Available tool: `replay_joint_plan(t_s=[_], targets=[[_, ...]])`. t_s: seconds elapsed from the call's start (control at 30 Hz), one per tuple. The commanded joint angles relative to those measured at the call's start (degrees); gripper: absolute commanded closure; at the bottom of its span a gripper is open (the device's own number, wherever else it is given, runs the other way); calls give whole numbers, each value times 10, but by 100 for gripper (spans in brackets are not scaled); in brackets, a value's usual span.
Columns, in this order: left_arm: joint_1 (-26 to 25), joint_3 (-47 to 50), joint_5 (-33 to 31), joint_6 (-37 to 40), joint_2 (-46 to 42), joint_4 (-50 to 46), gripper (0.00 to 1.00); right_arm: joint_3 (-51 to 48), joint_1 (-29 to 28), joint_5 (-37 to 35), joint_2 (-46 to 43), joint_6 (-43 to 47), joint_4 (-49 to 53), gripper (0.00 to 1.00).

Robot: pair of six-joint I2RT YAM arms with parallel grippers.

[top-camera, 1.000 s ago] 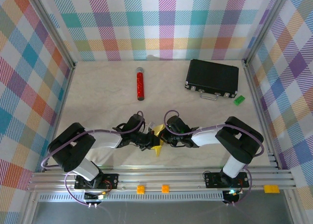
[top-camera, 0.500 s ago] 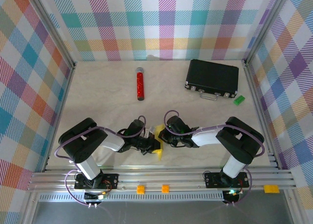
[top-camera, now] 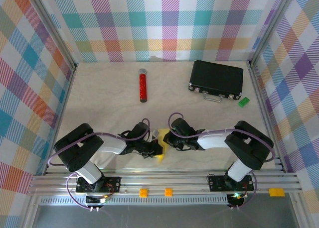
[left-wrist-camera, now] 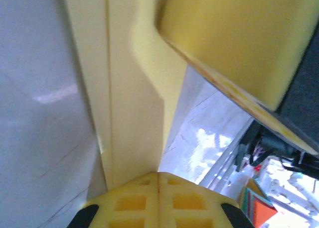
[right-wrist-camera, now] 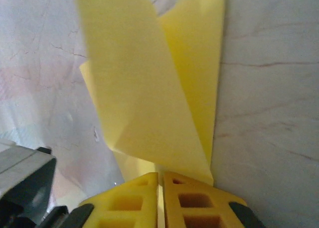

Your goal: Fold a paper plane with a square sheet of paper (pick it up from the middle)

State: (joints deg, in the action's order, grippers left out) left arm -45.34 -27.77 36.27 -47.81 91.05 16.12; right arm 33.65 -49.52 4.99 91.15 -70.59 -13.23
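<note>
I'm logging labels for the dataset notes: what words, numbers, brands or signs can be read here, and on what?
None can be read.
The yellow paper is plain.
The black case shows no lettering.
Any marking on the red cylinder is too small to make out.

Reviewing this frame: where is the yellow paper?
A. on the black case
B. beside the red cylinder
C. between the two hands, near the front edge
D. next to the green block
C: the paper sits between the left hand and the right hand, well in front of the cylinder, case and block.
</note>
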Motion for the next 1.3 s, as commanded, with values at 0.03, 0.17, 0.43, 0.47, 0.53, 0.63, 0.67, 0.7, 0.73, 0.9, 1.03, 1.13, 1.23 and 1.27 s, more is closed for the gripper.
replay_joint_plan(t_s=[0.03,0.17,0.43,0.47,0.53,0.63,0.67,0.7,0.73,0.9,1.03,1.13,1.23,1.27], targets=[[0,-31,-37,133,-5,-228,100,-6,26,16,-53,64,64,83],[3,-62,-37,198,9,-300,100,-5,44,42,-96,104,88,81],[4,-91,-39,234,31,-345,100,3,41,154,-58,154,30,93],[4,-93,-40,236,32,-347,100,6,38,159,-48,154,24,93],[4,-95,-45,235,33,-350,100,12,33,155,-34,151,22,93],[5,-96,-46,232,32,-349,100,15,32,146,-13,150,26,93],[4,-95,-46,232,32,-349,100,18,32,136,-6,148,33,93],[5,-94,-47,233,30,-349,100,18,34,127,1,145,40,94],[4,-93,-49,235,31,-351,100,17,37,122,6,142,43,94],[5,-89,-56,239,34,-359,100,-7,65,87,-6,123,64,94],[5,-83,-52,238,34,-354,100,-25,96,92,-17,126,55,92],[5,-83,-52,239,37,-352,100,-28,119,99,-15,126,55,92],[5,-82,-52,240,38,-352,100,-28,139,98,-18,130,65,93],[5,-82,-52,240,38,-351,100,-24,144,93,-19,132,76,93]])
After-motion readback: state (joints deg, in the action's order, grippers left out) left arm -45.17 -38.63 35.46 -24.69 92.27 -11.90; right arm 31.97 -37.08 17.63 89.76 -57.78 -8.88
